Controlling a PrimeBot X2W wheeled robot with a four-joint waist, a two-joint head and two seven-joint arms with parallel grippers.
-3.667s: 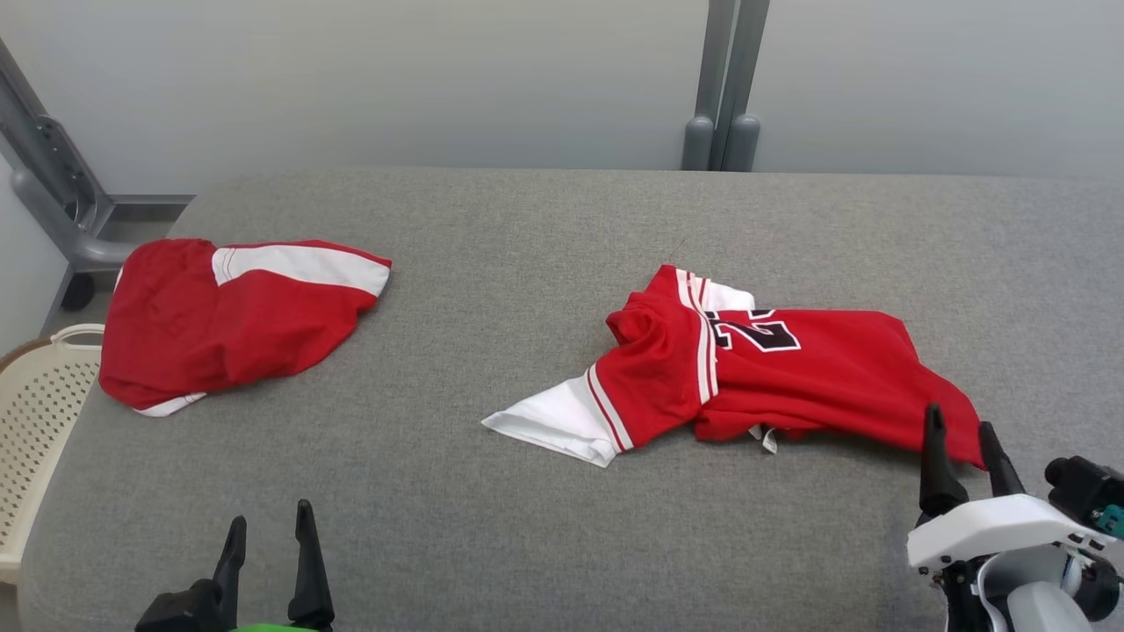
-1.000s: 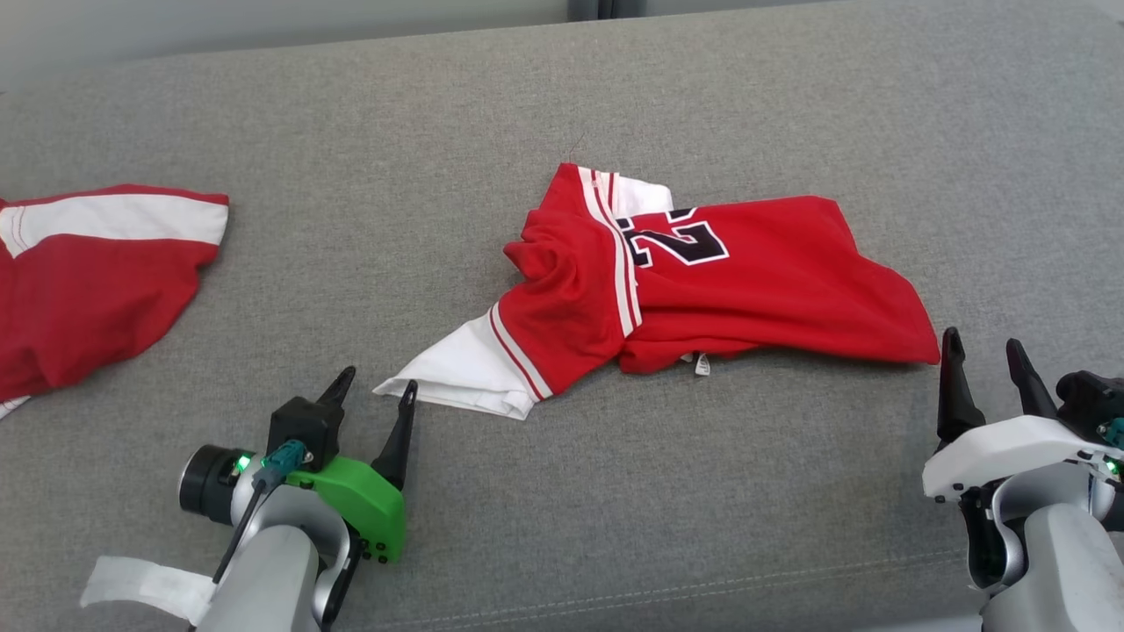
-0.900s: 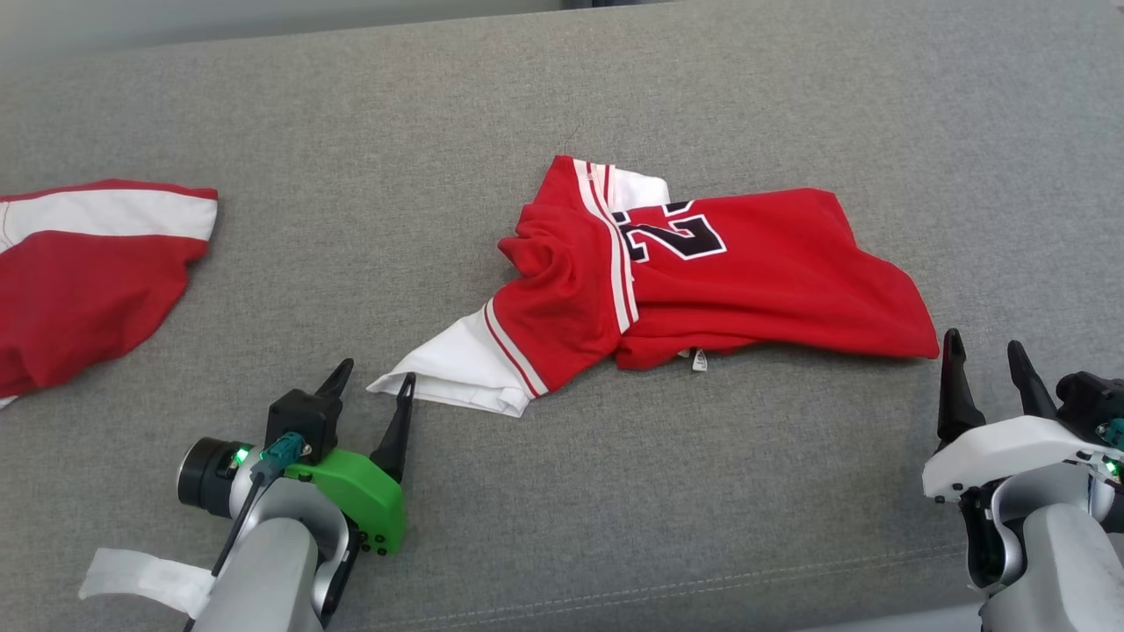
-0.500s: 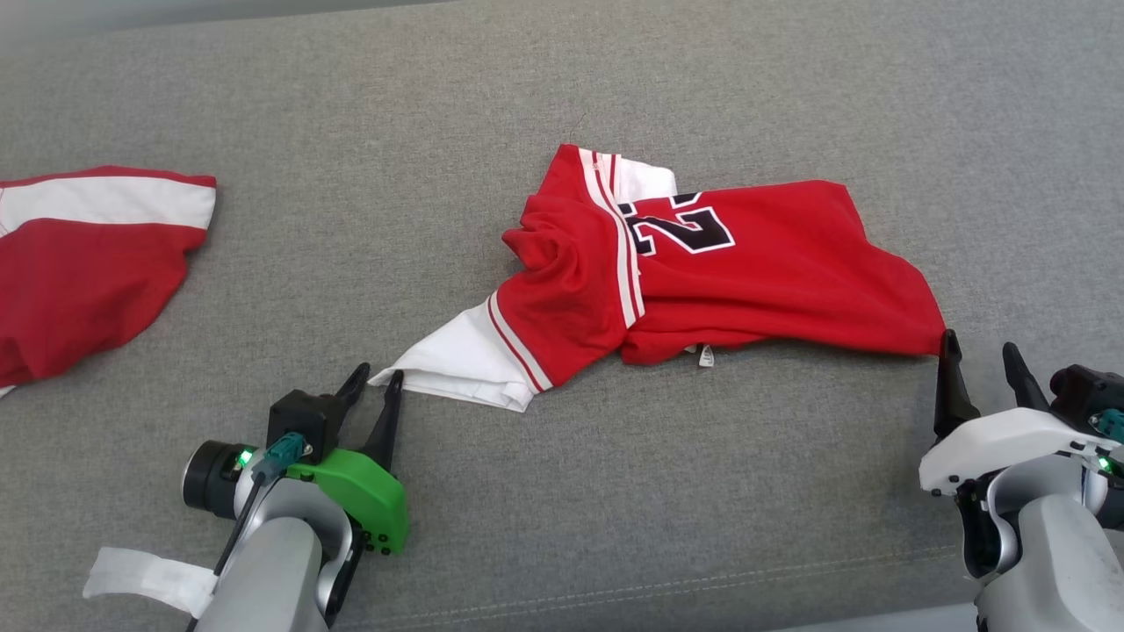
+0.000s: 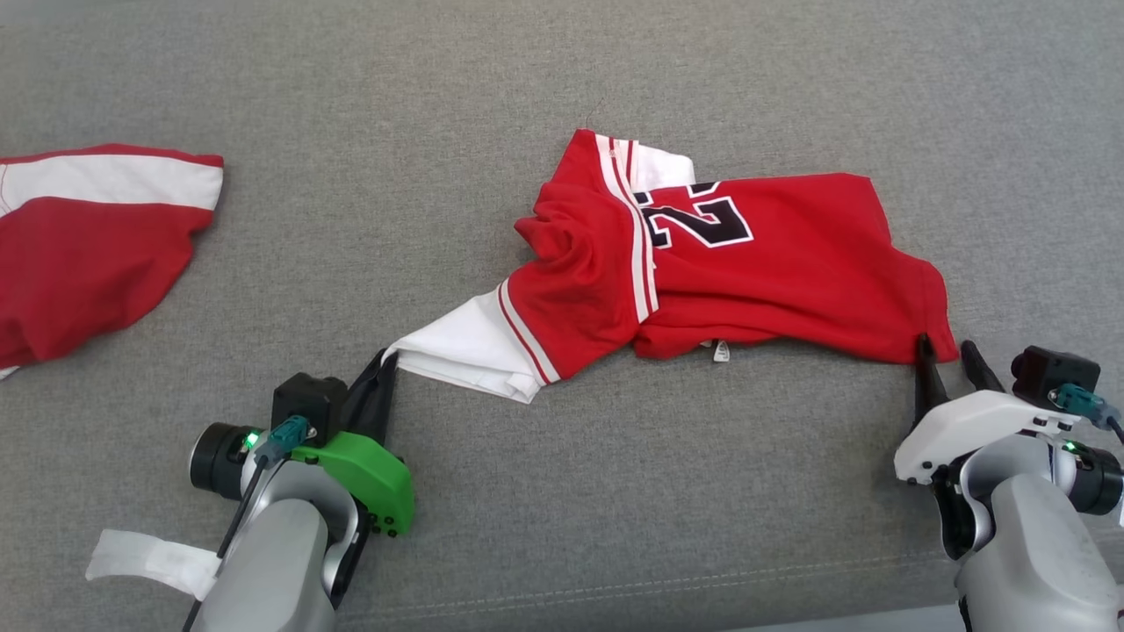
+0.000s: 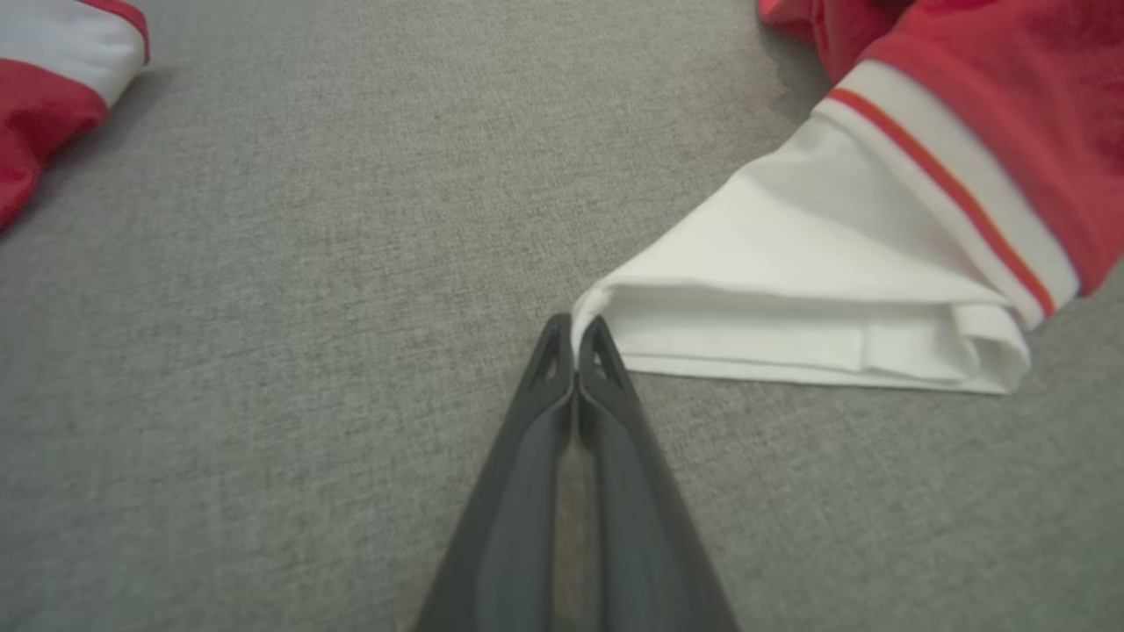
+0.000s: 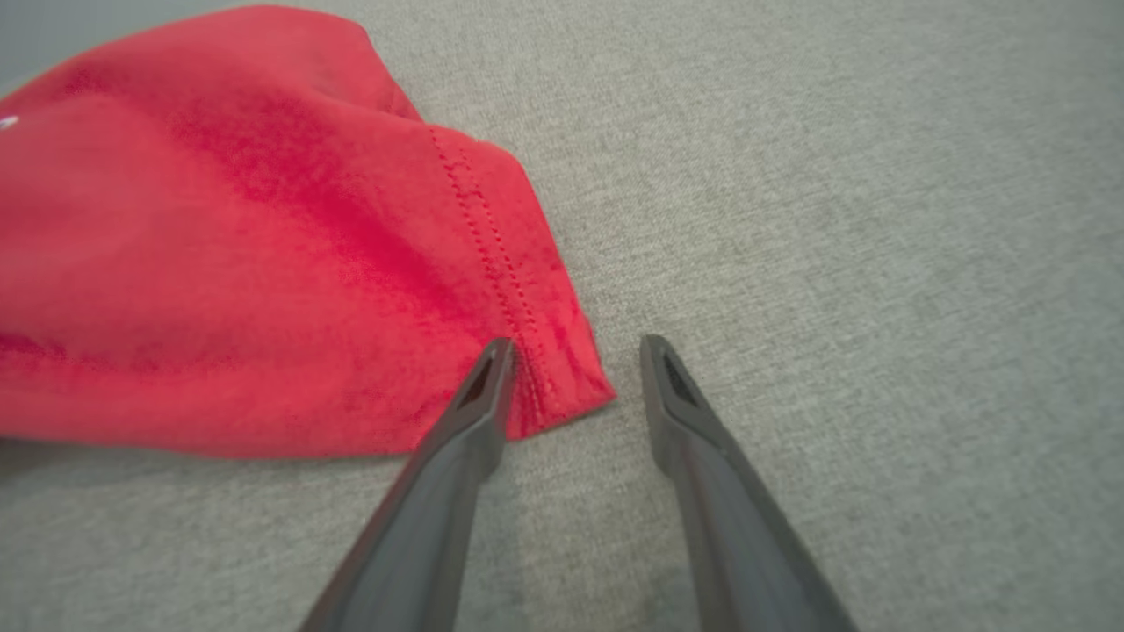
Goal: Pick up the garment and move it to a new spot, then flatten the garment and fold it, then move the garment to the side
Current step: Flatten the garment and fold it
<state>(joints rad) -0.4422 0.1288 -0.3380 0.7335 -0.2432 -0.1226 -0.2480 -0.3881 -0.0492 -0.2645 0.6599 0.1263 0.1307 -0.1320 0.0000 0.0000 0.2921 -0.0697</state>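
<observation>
Jaws of the left gripper (image 5: 384, 360) are pressed together on the tip of the white sleeve (image 6: 790, 290); those of the right gripper (image 5: 943, 344) stand spread astride the red hem corner (image 7: 562, 386), not yet closed. The garment (image 5: 773, 263) lies crumpled between them, long axis along the near edge of the mattress (image 5: 562, 527). Both forearms reach in low from that edge; lifting likely waits on the right pinch.
</observation>
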